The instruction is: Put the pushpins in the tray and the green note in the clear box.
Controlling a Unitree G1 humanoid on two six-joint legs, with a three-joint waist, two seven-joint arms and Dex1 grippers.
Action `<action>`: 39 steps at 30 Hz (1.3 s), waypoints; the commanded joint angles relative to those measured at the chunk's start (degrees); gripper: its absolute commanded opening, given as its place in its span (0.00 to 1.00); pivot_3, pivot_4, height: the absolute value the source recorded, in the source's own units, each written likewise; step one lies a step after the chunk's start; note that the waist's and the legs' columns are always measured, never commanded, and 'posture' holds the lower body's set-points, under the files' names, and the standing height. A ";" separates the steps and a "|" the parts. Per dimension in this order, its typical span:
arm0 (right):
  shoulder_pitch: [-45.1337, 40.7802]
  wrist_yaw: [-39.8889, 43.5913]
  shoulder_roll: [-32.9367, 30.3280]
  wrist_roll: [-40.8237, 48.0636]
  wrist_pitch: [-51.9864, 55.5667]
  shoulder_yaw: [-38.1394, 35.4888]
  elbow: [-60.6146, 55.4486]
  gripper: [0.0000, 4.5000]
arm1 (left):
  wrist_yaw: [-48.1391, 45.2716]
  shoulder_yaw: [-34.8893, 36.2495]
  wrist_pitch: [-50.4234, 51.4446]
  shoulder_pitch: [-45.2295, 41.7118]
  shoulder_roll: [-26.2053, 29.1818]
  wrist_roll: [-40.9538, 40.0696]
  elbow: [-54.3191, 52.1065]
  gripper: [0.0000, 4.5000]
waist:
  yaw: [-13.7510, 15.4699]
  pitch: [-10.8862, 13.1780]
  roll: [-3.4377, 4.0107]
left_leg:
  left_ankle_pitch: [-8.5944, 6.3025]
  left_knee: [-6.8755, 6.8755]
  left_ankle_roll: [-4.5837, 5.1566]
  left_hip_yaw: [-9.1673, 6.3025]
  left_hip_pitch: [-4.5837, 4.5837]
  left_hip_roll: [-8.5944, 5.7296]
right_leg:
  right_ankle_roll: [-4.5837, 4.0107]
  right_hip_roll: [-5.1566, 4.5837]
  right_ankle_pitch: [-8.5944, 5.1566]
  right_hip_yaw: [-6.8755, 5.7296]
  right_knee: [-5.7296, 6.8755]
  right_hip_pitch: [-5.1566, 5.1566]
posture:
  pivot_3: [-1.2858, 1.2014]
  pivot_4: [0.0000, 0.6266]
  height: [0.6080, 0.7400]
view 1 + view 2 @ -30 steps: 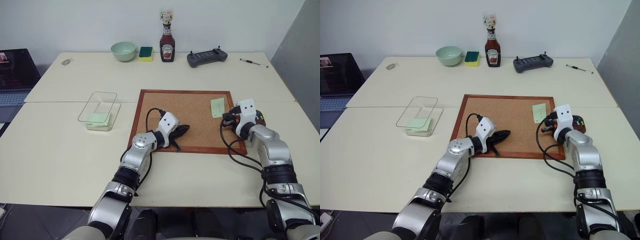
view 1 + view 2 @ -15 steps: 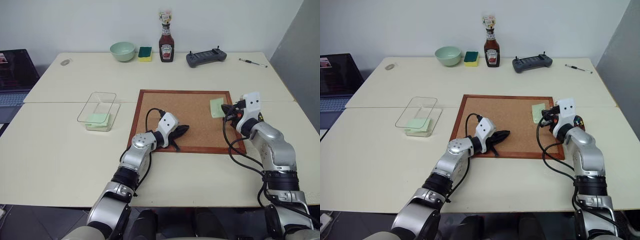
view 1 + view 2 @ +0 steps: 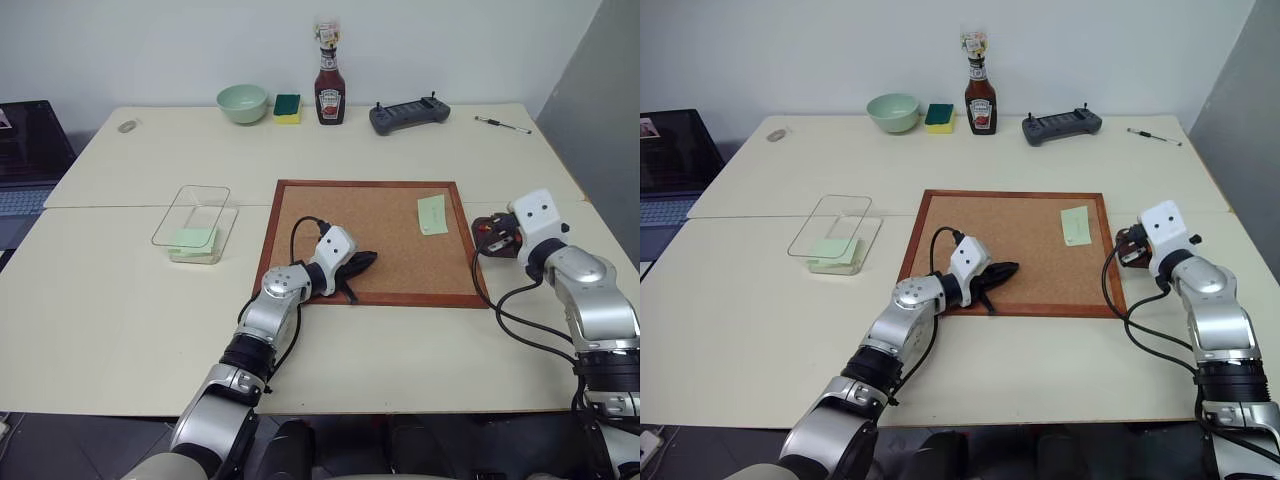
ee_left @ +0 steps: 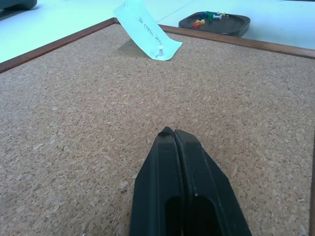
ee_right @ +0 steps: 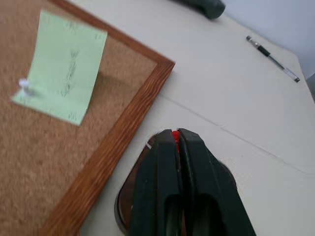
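Note:
The green note (image 3: 432, 214) hangs on the corkboard (image 3: 370, 215) near its right edge, held by a white pushpin (image 5: 23, 86) at its lower end. Just off the board's right side lies the dark tray (image 5: 127, 196), and several coloured pushpins (image 4: 201, 21) lie in it. Over this tray my right gripper (image 5: 175, 133) is shut on a red pushpin (image 5: 174, 134) at its fingertips. On the board's near left part my left gripper (image 4: 173, 133) rests shut, with nothing in it. The clear box (image 3: 195, 212) stands left of the board.
A pale green pad (image 3: 193, 238) lies inside the clear box. Along the table's far edge stand a mint bowl (image 3: 243, 101), a sponge (image 3: 288, 106), a ketchup bottle (image 3: 327, 90), a controller (image 3: 408, 115) and a pen (image 3: 503, 124). A laptop (image 3: 20, 150) sits at far left.
My right gripper has swung right, from beside the note at the board's right edge to over the tray, rolling as it went. The left gripper stayed put.

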 commanded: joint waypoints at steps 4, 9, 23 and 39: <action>0.34 0.86 -1.86 -1.64 1.94 0.52 -0.30 0.00 | -0.77 -1.42 1.23 1.46 -0.27 0.59 0.77 0.00 | 0.02 0.00 0.00 | 0.00 0.00 0.00 0.00 0.00 0.00 | 0.00 0.00 0.00 0.00 0.00 0.00 | 0.52 0.24 1.00; 0.39 0.84 -2.19 -2.04 2.88 0.37 0.29 0.21 | -0.73 -1.35 1.16 1.39 -0.33 0.59 0.97 0.00 | 0.03 0.00 0.00 | 0.00 0.00 0.00 -0.01 0.00 0.00 | 0.00 0.00 0.00 0.00 -0.01 0.00 | 0.52 0.24 1.00; -0.26 6.05 1.03 6.61 5.08 -2.87 -6.87 0.70 | -0.56 -1.22 0.48 0.88 -0.83 0.64 2.23 0.00 | -0.03 0.00 0.01 | 0.00 0.00 0.00 0.00 0.01 0.02 | 0.00 0.01 0.00 0.00 -0.01 0.01 | 0.52 0.24 1.00; -5.89 4.33 12.91 7.25 2.36 2.15 2.80 0.70 | -0.20 -1.05 0.24 0.83 -1.04 0.74 2.29 0.00 | -0.05 -0.01 0.00 | 0.00 -0.01 0.00 -0.04 0.03 -0.02 | 0.00 -0.01 0.00 -0.02 0.00 0.03 | 0.52 0.24 1.00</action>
